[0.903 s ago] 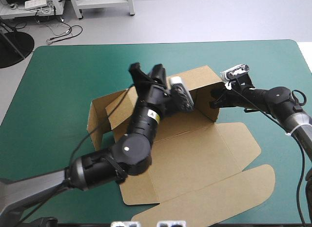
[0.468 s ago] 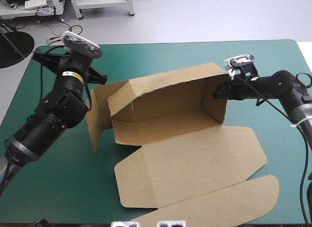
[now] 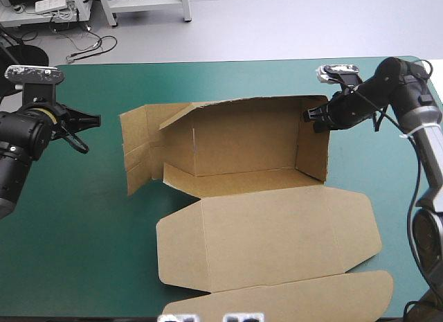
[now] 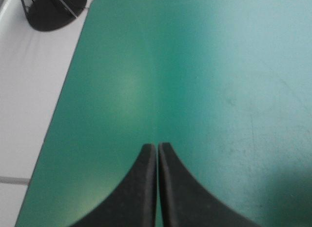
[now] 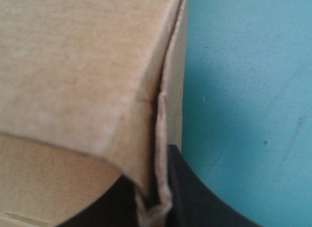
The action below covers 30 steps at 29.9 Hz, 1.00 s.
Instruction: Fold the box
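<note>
The brown box (image 3: 249, 149) stands in the table's middle with its back wall and right wall raised and its lid (image 3: 270, 239) lying flat toward the near edge. Its left flap (image 3: 138, 156) leans outward. My right gripper (image 3: 313, 118) is shut on the box at the upper corner of the right wall; in the right wrist view the board edge (image 5: 161, 139) sits between the black fingers (image 5: 190, 197). My left gripper (image 4: 157, 150) is shut and holds nothing, over bare teal-green cover near the table's left edge, far from the box.
The table's left edge (image 4: 53, 124) runs close beside my left gripper, with floor beyond it. Bare teal-green cover (image 3: 90, 218) lies left of the box and behind it (image 3: 228, 79).
My left arm has pulled back from over the box to the table's left side. The box's back wall has stood up more and the box has shifted slightly. The right gripper keeps its hold.
</note>
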Motion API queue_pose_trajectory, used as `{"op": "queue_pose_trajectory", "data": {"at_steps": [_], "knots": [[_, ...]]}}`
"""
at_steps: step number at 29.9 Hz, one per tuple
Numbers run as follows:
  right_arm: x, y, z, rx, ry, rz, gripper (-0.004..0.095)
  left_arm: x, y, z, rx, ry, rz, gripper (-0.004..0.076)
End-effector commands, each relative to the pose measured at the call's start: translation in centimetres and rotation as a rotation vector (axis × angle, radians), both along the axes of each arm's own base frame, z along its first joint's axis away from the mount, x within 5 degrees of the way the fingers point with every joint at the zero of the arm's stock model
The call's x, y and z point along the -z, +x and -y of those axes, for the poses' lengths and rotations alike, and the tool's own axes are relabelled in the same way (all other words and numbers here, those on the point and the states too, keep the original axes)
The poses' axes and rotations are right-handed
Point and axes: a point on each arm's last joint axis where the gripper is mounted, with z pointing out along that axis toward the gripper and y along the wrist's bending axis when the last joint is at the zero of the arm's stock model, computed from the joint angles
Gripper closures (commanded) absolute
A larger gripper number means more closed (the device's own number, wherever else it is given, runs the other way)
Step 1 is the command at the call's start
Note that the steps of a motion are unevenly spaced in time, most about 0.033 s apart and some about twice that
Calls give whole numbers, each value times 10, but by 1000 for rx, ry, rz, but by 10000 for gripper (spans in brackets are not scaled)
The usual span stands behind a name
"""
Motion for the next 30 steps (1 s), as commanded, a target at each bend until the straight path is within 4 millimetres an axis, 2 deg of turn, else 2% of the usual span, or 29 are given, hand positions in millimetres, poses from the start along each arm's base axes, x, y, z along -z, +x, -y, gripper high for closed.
{"op": "queue_pose_trajectory", "data": {"at_steps": [1,6,10,12,15,17,18,21,25,28,30], "knots": [[-5,8,-18,-13,22,-3,908,-15,-9,-8,25,-72,50,724],[30,35,-43,-56,-81,-24,908,-11,-11,-15,49,-148,13,724],[35,47,-54,-58,-91,35,877,-11,-11,-16,51,-148,11,724],[34,49,-56,-12,-69,51,807,-11,-11,-16,50,-148,9,724],[25,50,-55,-6,-80,64,610,-9,-12,-16,59,-140,-10,724],[14,49,-53,-15,-102,75,510,-7,-10,-16,58,-141,-21,724],[7,48,-51,-17,-112,84,493,-7,-9,-16,57,-141,-23,724],[-24,46,-47,-14,-138,142,491,-4,-6,-17,56,-142,-33,724],[-76,28,-43,30,-101,282,491,-1,-3,-17,54,-140,-47,724],[-100,11,-38,46,-99,343,491,0,-1,-17,54,-140,-47,724],[-109,2,-35,61,-95,361,491,0,-1,-17,54,-140,-48,724]]}}
